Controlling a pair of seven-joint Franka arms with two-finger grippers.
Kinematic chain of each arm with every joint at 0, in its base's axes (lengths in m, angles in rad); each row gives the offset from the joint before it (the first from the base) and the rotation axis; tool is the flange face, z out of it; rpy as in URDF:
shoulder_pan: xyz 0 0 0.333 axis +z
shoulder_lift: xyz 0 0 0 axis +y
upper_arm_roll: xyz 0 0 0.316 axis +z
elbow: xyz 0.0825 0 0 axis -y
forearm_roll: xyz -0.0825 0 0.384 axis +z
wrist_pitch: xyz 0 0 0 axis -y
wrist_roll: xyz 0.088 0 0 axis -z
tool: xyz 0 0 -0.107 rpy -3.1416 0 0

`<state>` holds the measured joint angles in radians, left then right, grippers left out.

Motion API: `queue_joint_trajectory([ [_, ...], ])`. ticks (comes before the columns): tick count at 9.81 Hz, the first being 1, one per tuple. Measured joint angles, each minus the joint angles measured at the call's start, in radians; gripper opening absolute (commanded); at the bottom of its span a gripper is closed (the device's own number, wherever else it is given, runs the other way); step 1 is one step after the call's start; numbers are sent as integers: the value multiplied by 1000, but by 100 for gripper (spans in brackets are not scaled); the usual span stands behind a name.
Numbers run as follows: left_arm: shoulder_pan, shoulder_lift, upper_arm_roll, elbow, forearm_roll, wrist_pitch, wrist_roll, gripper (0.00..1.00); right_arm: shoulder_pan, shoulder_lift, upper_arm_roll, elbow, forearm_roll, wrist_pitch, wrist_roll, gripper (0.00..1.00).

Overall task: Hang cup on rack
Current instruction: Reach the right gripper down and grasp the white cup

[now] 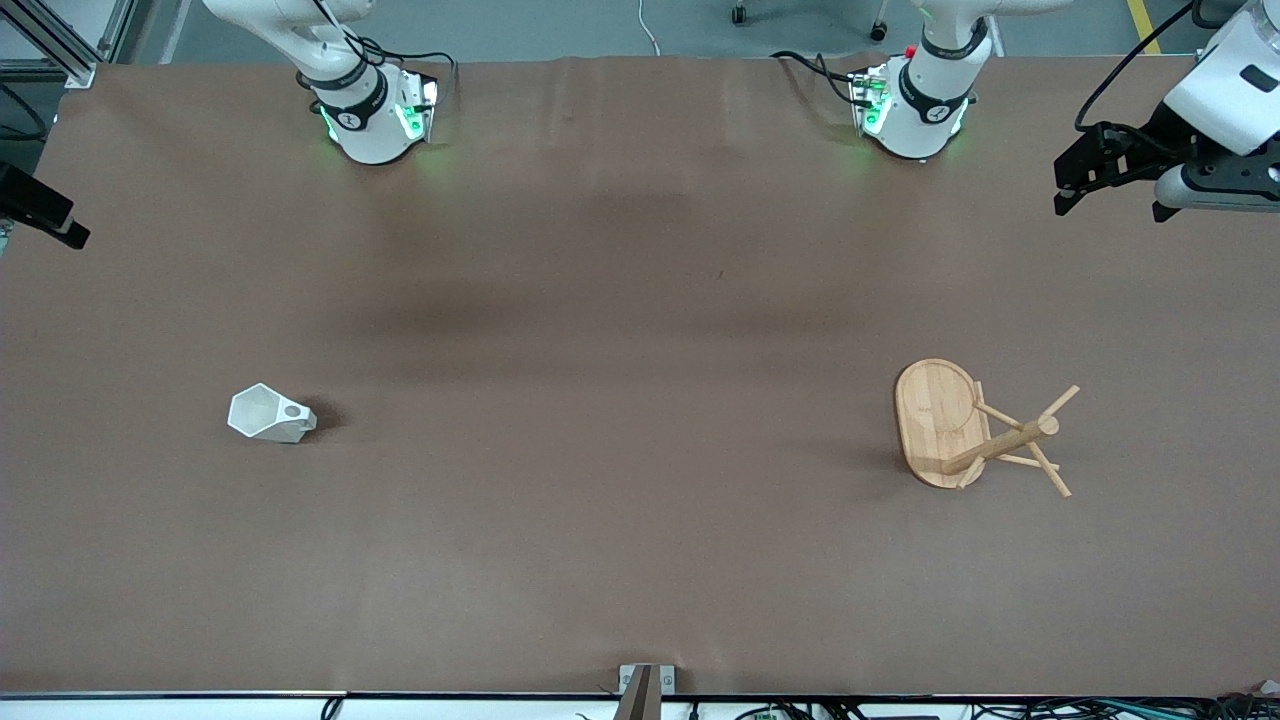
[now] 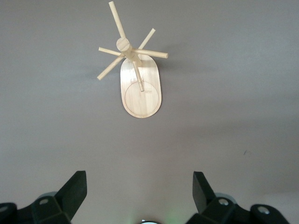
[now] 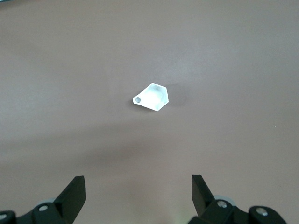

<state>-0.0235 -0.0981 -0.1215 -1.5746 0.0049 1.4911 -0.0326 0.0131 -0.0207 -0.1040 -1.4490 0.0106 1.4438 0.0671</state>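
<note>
Right claw (image 3: 138,196) mostly out of frame

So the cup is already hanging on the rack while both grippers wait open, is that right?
Not quite: the cup sits on the table near the right arm's end, apart from the rack, as the front view shows. Both grippers do wait open.

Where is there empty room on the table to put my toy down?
The big bare stretch lies between the cup and the rack. The strip nearer the front camera than both is bare too. It gets crowded only close around the rack's pegs.
</note>
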Motion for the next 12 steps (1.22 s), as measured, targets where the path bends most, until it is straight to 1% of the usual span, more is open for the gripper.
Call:
queue_joint_trajectory([
  [5, 0, 2, 0, 2, 0, 0, -2, 100, -1, 2, -2, -3, 0, 0, 0, 100],
  [7, 1, 5, 1, 2, 0, 0, -1, 100, -2, 32, -7, -38, -1, 28, -13, 100],
  [8, 1, 7, 1, 2, 0, 0, -1, 100, -3, 61, -11, -84, -1, 88, -30, 100],
  [9, 1, 8, 1, 3, 0, 0, 0, 100, -3, 95, -18, -143, -1, 183, -47, 100],
  [12, 0, 11, 0, 5, 0, 0, 1, 100, -9, 222, -56, -334, -1, 548, -153, 100],
])
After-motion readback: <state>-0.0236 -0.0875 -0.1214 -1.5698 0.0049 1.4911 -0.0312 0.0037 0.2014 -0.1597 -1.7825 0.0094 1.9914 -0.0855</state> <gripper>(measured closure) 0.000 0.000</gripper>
